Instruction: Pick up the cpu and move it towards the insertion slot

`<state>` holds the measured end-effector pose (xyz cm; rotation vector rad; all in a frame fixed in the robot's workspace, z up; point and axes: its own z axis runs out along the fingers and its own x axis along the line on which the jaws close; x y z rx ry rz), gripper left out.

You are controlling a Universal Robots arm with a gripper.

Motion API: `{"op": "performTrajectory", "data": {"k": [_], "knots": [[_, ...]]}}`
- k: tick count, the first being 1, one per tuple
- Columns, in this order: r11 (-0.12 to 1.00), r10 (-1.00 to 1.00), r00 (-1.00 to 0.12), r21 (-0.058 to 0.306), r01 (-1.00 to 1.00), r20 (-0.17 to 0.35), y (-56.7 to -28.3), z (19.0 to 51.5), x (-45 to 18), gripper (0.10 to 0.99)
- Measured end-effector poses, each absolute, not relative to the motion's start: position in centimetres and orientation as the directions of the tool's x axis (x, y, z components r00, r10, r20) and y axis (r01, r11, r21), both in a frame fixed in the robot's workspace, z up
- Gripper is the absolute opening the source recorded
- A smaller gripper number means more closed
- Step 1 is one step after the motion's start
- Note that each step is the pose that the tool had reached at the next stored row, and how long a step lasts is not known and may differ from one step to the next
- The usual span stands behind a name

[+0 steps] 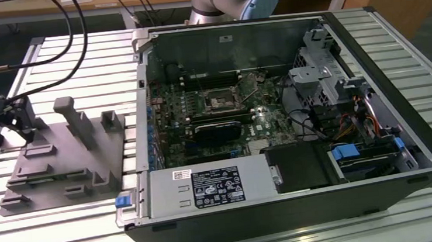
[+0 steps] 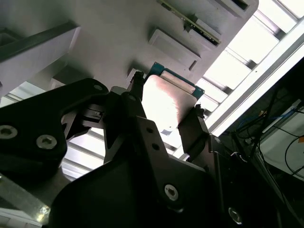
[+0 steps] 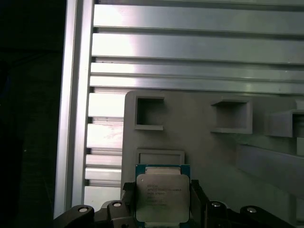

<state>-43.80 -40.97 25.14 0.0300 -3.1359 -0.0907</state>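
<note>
In both wrist views my gripper (image 3: 162, 205) is shut on the cpu (image 3: 162, 194), a small square plate with a silvery top and a green-blue rim, gripped by two opposite sides. The cpu (image 2: 167, 100) hangs just above the grey plastic fixture (image 3: 213, 156), next to a shallow square recess (image 3: 160, 156). In the exterior view the gripper (image 1: 13, 128) is at the far left, over the fixture's (image 1: 63, 163) left end. The insertion slot (image 1: 220, 100), a square metal-framed socket with a dark centre, sits on the motherboard inside the open computer case, well off to the exterior view's right.
The open computer case (image 1: 405, 139) lies on a slatted aluminium table (image 1: 77, 57), with a black card (image 1: 217, 132), power supply (image 1: 206, 187) and drive cages inside. Tall grey pegs (image 1: 71, 119) rise from the fixture beside the gripper. Cables (image 1: 75, 39) hang above the table's left.
</note>
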Motion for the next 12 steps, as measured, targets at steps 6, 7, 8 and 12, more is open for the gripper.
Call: {"op": "performTrajectory", "data": {"k": [6, 7, 8, 12], "knots": [[0.998, -0.019, -1.0, 0.058, -0.019, 0.004, -40.95, 25.48, -43.8, 0.545], [0.998, -0.019, -1.0, 0.058, -0.019, 0.004, -40.94, 25.53, -43.79, 0.545], [0.998, -0.019, -1.0, 0.058, -0.019, 0.004, -40.94, 25.59, -43.8, 0.545], [0.998, -0.019, -1.0, 0.058, -0.019, 0.004, -40.92, 25.83, -43.8, 0.545]]}}
